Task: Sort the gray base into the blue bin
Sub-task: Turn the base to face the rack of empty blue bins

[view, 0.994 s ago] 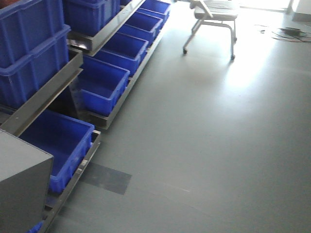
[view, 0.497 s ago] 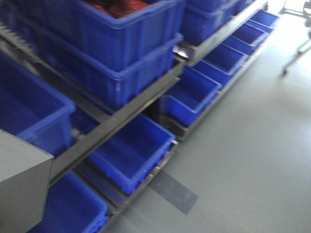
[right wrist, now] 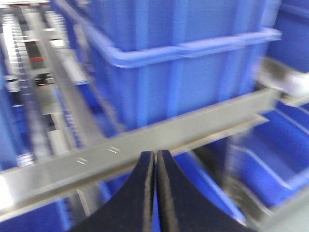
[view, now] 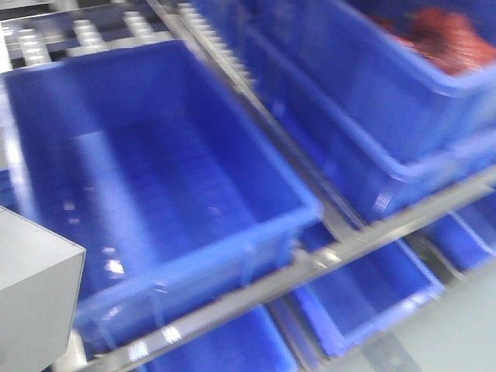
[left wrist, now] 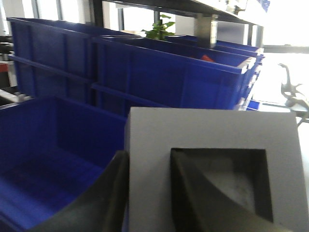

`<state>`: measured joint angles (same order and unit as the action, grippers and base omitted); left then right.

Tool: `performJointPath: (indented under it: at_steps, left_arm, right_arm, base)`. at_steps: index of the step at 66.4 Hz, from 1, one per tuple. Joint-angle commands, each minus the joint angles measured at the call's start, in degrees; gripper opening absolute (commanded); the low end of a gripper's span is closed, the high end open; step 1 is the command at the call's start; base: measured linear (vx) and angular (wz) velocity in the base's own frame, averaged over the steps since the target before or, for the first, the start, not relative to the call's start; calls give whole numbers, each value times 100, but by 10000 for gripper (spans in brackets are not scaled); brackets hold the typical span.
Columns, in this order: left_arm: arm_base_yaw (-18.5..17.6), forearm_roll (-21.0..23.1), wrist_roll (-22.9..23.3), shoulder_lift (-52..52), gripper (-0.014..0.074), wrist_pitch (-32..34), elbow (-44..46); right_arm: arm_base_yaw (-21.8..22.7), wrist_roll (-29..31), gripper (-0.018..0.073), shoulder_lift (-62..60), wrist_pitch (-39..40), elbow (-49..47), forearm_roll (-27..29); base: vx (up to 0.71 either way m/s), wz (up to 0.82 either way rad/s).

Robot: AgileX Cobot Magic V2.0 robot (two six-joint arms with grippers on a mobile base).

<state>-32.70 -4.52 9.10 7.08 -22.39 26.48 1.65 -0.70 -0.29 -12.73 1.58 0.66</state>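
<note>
Fingers of the left gripper (left wrist: 147,164) clamp a wall of the gray base (left wrist: 212,130), one inside its recess, holding it level at the rim of the blue bin (view: 201,260), probably for dropping in. The right gripper (right wrist: 155,166) is pressed closed, empty.

Metal rack (view: 329,256) carries blue bin (view: 201,260) (neighbour bin (view: 372,101) holds red parts (view: 449,39)).

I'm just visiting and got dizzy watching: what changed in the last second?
The front view swung left from open floor onto the rack, and an empty-looking blue bin now fills it. The gray base kept its lower-left corner spot, left jaws clamped on it.
</note>
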Motion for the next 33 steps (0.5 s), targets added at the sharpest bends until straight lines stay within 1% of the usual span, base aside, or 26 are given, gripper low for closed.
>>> performJointPath:
  at_steps: [1,17,33]
  left_arm:
    - [-23,13,77,72,-6,618,154]
    - [-23,13,77,72,-6,618,154]
    - [-23,13,77,72,-6,618,154]
  right_arm:
    - [15,70,-5,103,414,12,-26]
    - [15,70,-5,103,414,12,-26]
    - [15,70,-5,103,414,12,-26]
  base:
    - [19,76]
    - [18,69]
    - [14,54]
